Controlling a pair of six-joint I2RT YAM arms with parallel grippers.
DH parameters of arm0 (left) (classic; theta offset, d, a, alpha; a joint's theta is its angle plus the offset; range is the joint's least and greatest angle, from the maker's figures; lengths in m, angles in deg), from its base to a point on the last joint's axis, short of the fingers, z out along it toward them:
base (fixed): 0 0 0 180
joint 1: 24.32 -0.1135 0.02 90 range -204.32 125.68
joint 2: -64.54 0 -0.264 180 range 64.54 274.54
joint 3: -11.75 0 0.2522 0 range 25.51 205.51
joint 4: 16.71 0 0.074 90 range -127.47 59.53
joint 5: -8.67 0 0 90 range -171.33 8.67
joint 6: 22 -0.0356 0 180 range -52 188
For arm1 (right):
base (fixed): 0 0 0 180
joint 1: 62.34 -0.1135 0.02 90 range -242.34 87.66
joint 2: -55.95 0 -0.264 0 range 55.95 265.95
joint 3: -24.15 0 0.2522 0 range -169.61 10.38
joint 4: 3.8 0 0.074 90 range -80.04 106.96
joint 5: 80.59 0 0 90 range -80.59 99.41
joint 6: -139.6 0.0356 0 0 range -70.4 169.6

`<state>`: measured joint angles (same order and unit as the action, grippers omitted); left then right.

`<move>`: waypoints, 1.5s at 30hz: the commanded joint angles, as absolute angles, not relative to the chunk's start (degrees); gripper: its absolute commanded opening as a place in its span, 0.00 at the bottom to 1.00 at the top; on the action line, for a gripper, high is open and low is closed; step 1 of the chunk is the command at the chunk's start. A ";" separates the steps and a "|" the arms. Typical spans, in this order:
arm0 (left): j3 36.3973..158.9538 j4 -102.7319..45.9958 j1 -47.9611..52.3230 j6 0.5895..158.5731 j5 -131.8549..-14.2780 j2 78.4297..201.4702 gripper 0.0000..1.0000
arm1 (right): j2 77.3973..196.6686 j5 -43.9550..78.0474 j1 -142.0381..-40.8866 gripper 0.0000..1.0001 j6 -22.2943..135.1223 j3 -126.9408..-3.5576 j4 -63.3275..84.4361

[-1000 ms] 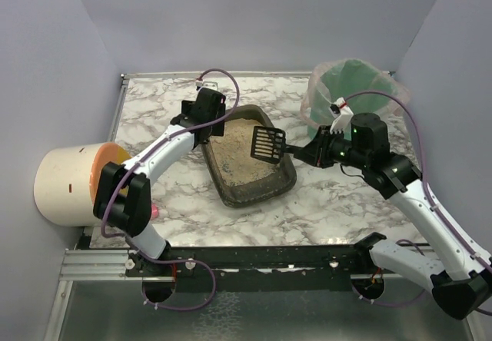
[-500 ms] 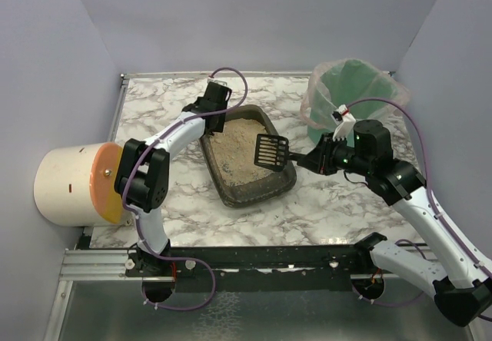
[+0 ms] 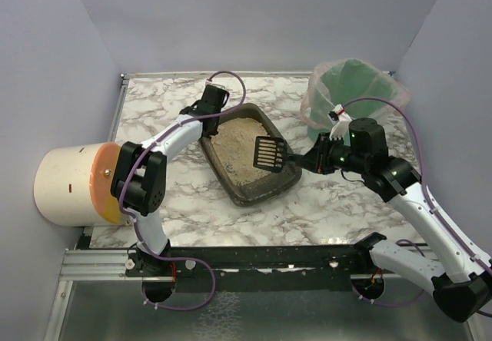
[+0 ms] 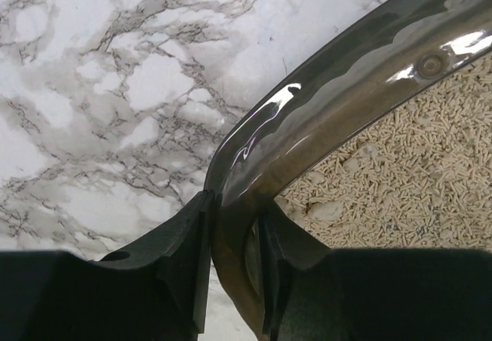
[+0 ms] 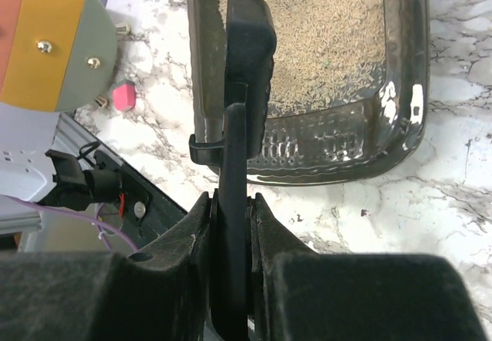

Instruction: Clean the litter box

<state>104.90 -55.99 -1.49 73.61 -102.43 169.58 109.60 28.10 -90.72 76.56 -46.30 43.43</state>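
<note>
The litter box point(image 3: 265, 191), a dark tray of beige litter, lies slanted mid-table. My left gripper point(image 3: 209, 118) sits at its far left corner. In the left wrist view the jaws point(image 4: 234, 256) straddle the glossy rim point(image 4: 346, 87), one finger outside and one inside, pressed against it. My right gripper point(image 3: 307, 159) is shut on the handle of the black slotted scoop point(image 3: 269, 153), which hangs over the box's near right part. In the right wrist view the scoop point(image 5: 246, 41) stands edge-on above the litter, its handle clamped between my fingers point(image 5: 231, 210).
A green bucket point(image 3: 350, 87) lined with a clear bag stands at the back right, behind my right arm. A large cream cylinder with an orange face point(image 3: 73, 183) lies off the table's left edge. A small pink object point(image 5: 123, 95) lies on the marble near it.
The left jaws have closed from wide apart onto the box's rim, and the left elbow swung in. The right arm shifted the scoop slightly toward the box's near end.
</note>
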 commanded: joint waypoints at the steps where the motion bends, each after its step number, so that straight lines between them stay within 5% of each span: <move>1: 100.33 -56.88 -1.73 78.65 -104.02 164.13 0.11 | 110.89 27.77 -90.55 0.01 78.39 -45.34 42.34; 19: 80.29 -59.30 -0.75 100.03 -97.78 146.18 0.08 | 118.81 22.32 -90.55 0.01 88.01 -46.49 43.36; 29: 77.10 -57.20 1.73 109.03 -93.50 144.35 0.26 | 120.51 17.34 -90.55 0.01 91.27 -47.73 47.59; 37: 79.00 -56.05 5.42 111.33 -91.44 144.98 0.55 | 122.62 12.52 -90.55 0.00 95.60 -49.78 50.82; 45: 78.89 -56.33 5.56 108.32 -92.50 141.94 0.62 | 126.12 8.20 -90.54 0.01 98.88 -53.77 56.02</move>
